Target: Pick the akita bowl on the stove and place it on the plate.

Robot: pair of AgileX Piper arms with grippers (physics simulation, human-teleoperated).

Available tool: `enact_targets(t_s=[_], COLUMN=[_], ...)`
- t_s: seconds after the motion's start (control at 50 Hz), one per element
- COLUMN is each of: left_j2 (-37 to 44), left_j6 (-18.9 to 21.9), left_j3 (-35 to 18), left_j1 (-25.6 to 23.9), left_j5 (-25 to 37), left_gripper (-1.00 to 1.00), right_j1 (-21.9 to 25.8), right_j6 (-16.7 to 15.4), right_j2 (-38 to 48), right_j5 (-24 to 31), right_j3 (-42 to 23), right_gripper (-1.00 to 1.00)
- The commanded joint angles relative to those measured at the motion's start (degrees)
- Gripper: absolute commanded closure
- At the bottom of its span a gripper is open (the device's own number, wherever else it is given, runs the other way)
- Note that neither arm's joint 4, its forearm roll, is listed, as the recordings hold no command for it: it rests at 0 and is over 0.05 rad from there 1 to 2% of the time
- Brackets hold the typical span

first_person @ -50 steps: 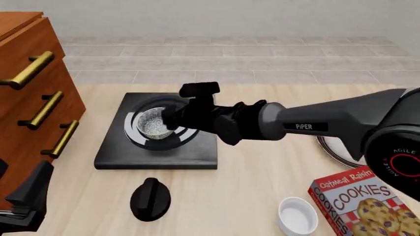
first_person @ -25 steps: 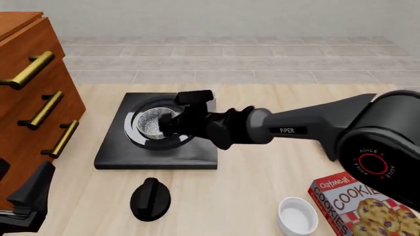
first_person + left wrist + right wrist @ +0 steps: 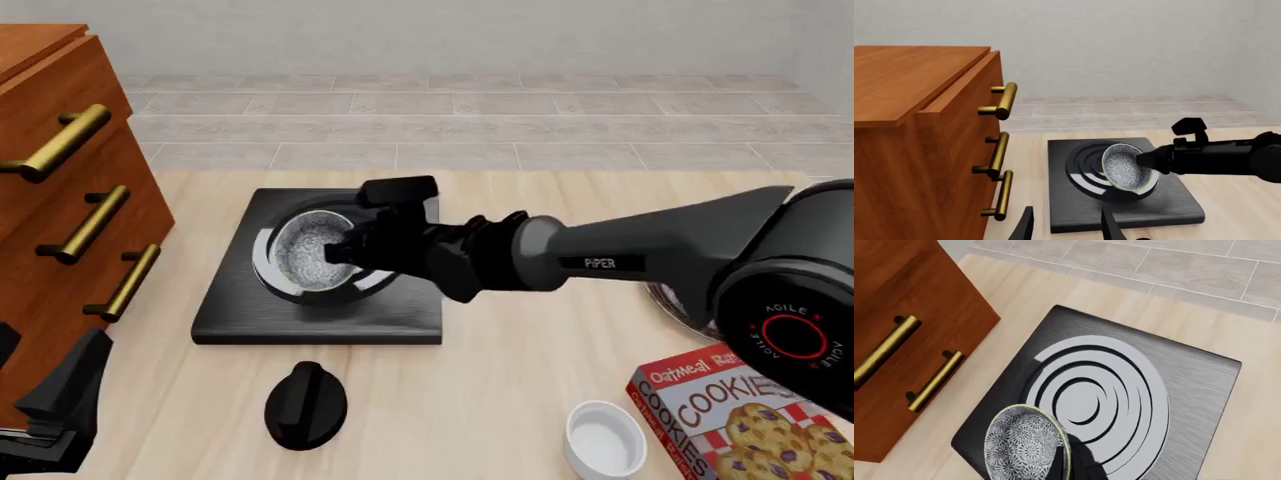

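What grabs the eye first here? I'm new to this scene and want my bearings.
The right gripper holds the small patterned, speckled-inside bowl tilted above the black square stove with silver rings, mid-table. A tall brown wooden drawer cabinet with brass handles fills the left edge; a red oatmeal cookies box sits near right.

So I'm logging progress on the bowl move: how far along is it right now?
Done: the right claw has closed on the akita bowl's rim, and the bowl is tilted up off the stove's rings. In hand: lifting it clear of the burner. Left: carrying it right to the plate, mostly hidden behind the right arm, and setting it down. The left claw is open and idle.
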Motion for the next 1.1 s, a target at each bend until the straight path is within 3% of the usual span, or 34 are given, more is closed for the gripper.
enact_targets(t_s=[0.02, 0.52, 1.1], left_j2=[0.4, -0.4, -0.3], left_j6=[0.1, 0.1, 0.0], left_j3=[0.1, -0.3, -0.2], left_j1=[0.6, 1.3, 0.5], left_j5=[-0.3, -0.2, -0.1], left_gripper=[-1.0, -1.0, -1.0], right_j1=[-1.3, -5.3, -19.5], right_j6=[-0.1, -0.8, 0.7], right_j2=[-4.2, -18.4, -32.9], right_j5=[-1.6, -2.8, -4.8], right_j3=[2.8, 11.3, 25.7], right_gripper=[1.0, 1.0, 1.0])
